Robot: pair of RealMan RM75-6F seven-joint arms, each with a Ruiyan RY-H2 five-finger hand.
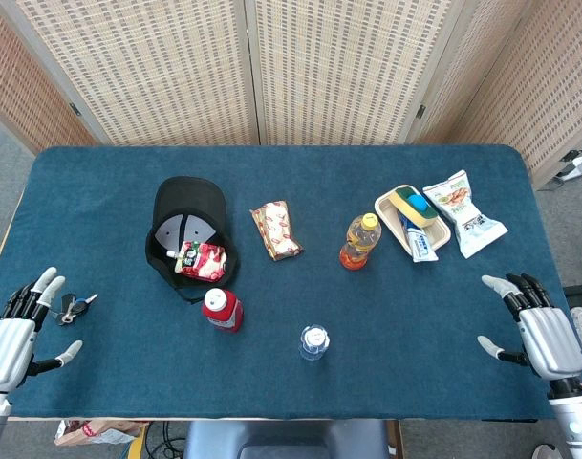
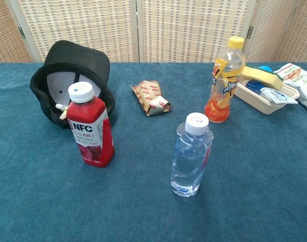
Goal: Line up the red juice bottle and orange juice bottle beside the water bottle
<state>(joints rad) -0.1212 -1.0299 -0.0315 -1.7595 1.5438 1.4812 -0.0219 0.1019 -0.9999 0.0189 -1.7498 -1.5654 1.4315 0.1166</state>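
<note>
Red juice bottle [image 2: 90, 129], upright, front-right of black cap [image 1: 188, 225] holding snack packet [image 1: 201, 259]. Orange juice bottle [image 2: 224, 80] beside tray [image 1: 387, 207] with sponge [image 1: 412, 207]. Water bottle [image 2: 191, 155] near front edge. Left hand [image 1: 11, 335], right hand [image 1: 542, 330]: released, fingers spread, at table [image 1: 109, 172] corners.

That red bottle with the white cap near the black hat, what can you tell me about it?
The red juice bottle is squarish, seemingly plastic, full of dark red juice, with a white screw cap and a white label reading NFC over pictured fruit. It stands upright and closed on the blue tablecloth, just in front of the black cap, left of the water bottle. No robot hand touches it.
</note>
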